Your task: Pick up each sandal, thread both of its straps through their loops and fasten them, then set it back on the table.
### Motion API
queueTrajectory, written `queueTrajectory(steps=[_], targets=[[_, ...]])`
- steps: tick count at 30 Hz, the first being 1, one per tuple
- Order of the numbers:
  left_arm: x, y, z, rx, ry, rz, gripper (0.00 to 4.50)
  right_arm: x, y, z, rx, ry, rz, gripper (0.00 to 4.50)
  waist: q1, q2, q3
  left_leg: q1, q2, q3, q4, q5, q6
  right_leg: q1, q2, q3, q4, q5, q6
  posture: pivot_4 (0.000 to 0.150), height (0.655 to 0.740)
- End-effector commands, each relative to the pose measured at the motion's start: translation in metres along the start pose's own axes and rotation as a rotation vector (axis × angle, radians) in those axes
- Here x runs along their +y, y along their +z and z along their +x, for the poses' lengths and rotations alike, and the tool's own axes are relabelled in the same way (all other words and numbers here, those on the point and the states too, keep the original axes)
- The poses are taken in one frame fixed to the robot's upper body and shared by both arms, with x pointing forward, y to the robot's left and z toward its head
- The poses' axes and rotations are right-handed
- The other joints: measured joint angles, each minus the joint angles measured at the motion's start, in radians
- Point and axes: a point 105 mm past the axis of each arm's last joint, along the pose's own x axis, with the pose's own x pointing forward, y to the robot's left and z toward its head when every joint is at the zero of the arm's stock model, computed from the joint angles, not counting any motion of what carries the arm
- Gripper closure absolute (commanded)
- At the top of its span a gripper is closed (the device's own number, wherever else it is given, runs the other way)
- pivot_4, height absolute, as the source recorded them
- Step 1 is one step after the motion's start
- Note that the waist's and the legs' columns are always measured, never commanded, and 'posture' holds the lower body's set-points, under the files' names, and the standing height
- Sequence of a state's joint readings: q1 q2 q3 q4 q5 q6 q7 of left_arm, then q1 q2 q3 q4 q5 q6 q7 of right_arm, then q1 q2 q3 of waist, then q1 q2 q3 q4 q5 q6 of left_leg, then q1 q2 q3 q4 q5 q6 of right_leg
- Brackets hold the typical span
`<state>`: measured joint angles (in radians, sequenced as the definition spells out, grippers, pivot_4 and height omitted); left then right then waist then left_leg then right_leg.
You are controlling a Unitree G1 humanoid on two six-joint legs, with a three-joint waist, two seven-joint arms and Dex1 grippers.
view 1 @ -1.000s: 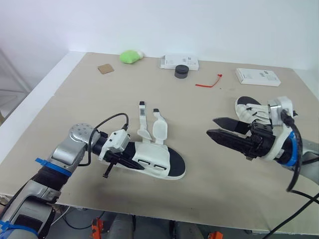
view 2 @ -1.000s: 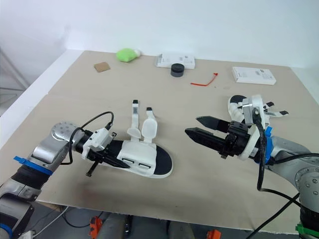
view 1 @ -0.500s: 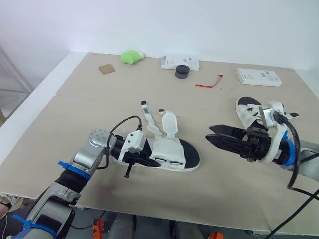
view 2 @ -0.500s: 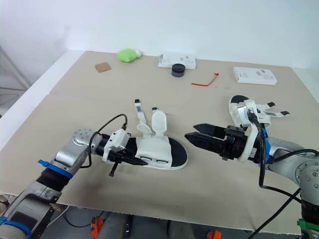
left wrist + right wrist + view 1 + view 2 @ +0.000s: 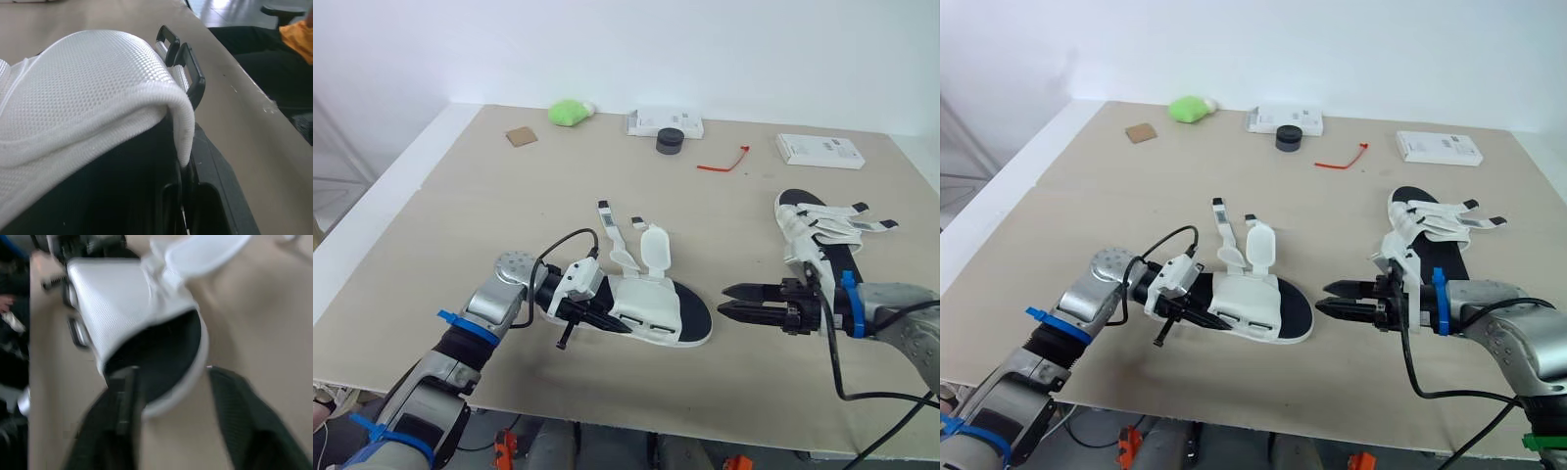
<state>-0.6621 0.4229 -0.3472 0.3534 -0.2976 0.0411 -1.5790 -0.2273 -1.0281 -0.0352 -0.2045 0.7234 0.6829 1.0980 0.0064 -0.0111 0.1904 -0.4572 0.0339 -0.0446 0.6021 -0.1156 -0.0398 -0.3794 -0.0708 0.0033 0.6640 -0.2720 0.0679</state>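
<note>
No legible text or labels

Before me a white-edged beige counter [image 5: 460, 196] stretches to a plain white wall [image 5: 705, 49] at twelve o'clock, all evenly lit.

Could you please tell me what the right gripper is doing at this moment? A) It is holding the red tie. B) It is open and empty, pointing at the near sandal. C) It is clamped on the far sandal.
B: the right gripper has its jaws apart with nothing between them, aimed at the end of the near sandal.
</note>
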Motion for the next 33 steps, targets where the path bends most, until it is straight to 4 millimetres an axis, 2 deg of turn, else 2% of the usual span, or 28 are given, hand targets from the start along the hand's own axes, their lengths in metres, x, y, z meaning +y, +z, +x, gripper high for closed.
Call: queueTrajectory(steps=[1, 2, 6, 17, 26, 33], targets=[[0.005, 0.000, 0.001, -0.007, 0.000, 0.012, 4.50, 0.004, 0.006, 0.004, 0.041, 0.065, -0.118, 4.13, 0.000, 0.001, 0.000, 0.000, 0.000, 0.000, 0.000, 0.000, 0.001, 0.000, 0.000, 0.000, 0.000, 0.000, 0.000, 0.150, 0.7400], [0.006, 0.001, 0.003, -0.008, -0.001, 0.015, 4.50, 0.003, 0.005, 0.007, 0.052, 0.072, -0.131, 4.45, 0.000, 0.001, 0.000, 0.000, 0.000, 0.000, 0.000, 0.001, 0.001, 0.000, 0.000, 0.000, 0.000, 0.001, 0.000, 0.150, 0.7400], [0.011, 0.003, 0.009, -0.021, 0.008, 0.022, 4.50, -0.006, 0.005, 0.017, 0.082, 0.053, -0.163, 4.45, 0.003, 0.001, 0.000, 0.000, 0.000, 0.000, 0.001, 0.001, 0.001, 0.000, -0.001, 0.000, 0.000, 0.002, 0.001, 0.150, 0.7400], [0.018, 0.009, 0.028, -0.052, -0.004, 0.022, 4.50, -0.016, 0.009, 0.022, 0.097, 0.068, -0.209, 4.45, 0.004, 0.001, 0.000, -0.001, -0.003, 0.000, 0.001, 0.002, 0.001, 0.001, -0.003, 0.000, 0.000, 0.001, 0.003, 0.150, 0.7400], [0.026, 0.014, 0.038, -0.076, 0.002, 0.022, 4.50, -0.009, 0.012, 0.039, 0.058, 0.121, -0.204, 4.45, 0.003, 0.001, 0.000, -0.001, -0.003, 0.000, 0.001, 0.002, 0.001, 0.001, -0.003, 0.000, 0.000, 0.002, 0.003, 0.150, 0.7400], [0.021, 0.011, 0.040, -0.077, -0.011, 0.017, 4.50, -0.007, 0.012, 0.048, 0.022, 0.141, -0.174, 4.45, 0.002, 0.001, 0.000, -0.001, -0.003, 0.000, 0.001, 0.002, 0.001, 0.002, -0.003, 0.000, 0.000, 0.002, 0.003, 0.150, 0.7400]])
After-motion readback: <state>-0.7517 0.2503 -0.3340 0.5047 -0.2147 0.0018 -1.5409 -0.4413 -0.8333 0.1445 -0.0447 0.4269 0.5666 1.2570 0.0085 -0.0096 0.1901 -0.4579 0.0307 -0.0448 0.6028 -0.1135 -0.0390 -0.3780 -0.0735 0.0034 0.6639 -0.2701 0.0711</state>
